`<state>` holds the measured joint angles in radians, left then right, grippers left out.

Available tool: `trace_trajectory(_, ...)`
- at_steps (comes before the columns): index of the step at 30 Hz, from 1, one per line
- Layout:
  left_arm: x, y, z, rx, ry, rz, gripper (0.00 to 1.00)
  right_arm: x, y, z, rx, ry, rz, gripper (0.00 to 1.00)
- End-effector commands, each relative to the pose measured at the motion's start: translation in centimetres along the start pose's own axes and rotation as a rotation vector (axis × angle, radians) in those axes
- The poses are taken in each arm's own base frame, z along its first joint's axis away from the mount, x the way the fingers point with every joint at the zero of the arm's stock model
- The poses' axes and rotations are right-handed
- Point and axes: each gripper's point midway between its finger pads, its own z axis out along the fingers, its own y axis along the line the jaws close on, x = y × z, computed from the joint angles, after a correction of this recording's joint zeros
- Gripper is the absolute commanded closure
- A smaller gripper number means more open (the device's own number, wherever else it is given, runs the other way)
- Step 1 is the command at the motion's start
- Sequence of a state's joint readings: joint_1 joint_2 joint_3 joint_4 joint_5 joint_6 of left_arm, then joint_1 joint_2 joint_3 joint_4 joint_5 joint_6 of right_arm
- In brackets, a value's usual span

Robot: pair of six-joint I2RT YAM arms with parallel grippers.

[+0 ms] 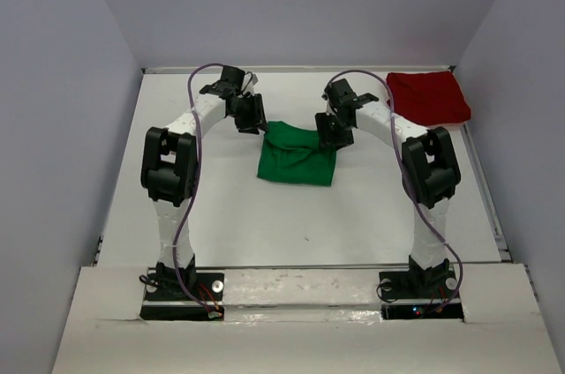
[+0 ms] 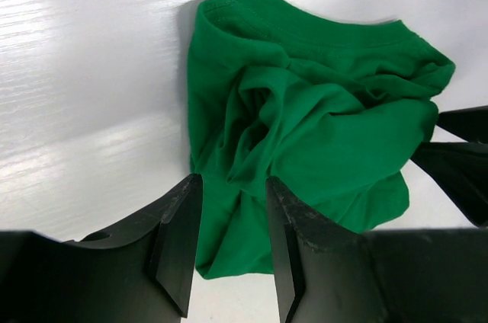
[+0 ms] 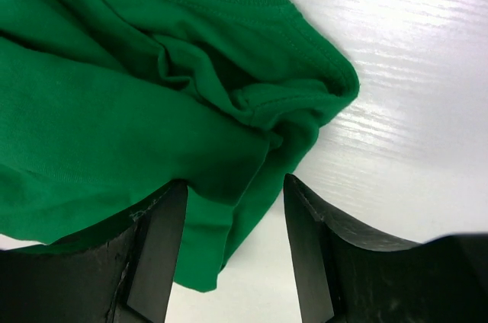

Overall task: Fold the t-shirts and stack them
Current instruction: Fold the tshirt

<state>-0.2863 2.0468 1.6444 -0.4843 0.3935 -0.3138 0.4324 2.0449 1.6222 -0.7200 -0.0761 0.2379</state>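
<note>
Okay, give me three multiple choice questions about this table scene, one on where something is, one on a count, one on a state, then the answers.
1. Where is the dark red t-shirt?
A) far right corner of the table
B) near left corner
C) dead centre

2. How many shirts are on the table?
A) one
B) three
C) two

3. How does the green t-shirt lie?
A) spread flat, sleeves out
B) bunched and creased in a compact heap
C) lifted clear of the table

Answers: 1 A, it lies alone by the far right edge. 2 C, one green and one red. 3 B, both wrist views show deep folds and creases.
</note>
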Motion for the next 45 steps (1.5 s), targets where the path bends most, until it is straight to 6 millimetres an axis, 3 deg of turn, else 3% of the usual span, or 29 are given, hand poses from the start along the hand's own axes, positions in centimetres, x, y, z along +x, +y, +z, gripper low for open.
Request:
trace_trajectory(1, -0.9, -2.1, -0.5, 0.092, -0.02, 0.02, 0.52, -2.7, 1.0, -0.7, -0.023, -0.082, -0.026, 0.41)
trace_trajectory(17, 0.2, -2.7, 1.9, 0.156, 0.048, -0.003, 0.52, -3.7, -0.1, -1.5, -0.017, -0.101, 0.0, 0.41)
trace_trajectory(25, 0.4, -2.9, 2.2, 0.154, 0.051, 0.005, 0.52, -3.7, -0.1, -1.5, -0.016, -0.097, 0.005, 0.41)
trace_trajectory(30, 0.6, -2.8, 2.2, 0.154, 0.052, 0.004, 0.52, -3.3, -0.5, -0.9, -0.015, -0.081, 0.014, 0.46)
trace_trajectory(33, 0.6, -2.9, 2.1, 0.157, 0.05, 0.01, 0.53, -3.4, -0.4, -0.8, -0.02, -0.079, 0.02, 0.57)
trace_trajectory(36, 0.7, -2.9, 2.1, 0.156, 0.048, 0.01, 0.64, -3.5, -0.2, -0.8, -0.031, -0.079, 0.026, 0.69)
trace_trajectory(37, 0.7, -2.9, 2.1, 0.156, 0.048, 0.01, 0.74, -3.5, -0.1, -0.8, -0.036, -0.08, 0.027, 0.72)
trace_trajectory(38, 0.8, -2.9, 2.1, 0.158, 0.051, 0.01, 0.77, -3.5, -0.1, -0.7, -0.036, -0.078, 0.029, 0.75)
trace_trajectory(45, 1.0, -2.8, 2.1, 0.157, 0.05, 0.012, 0.83, -3.3, -0.2, -0.5, -0.032, -0.071, 0.029, 0.75)
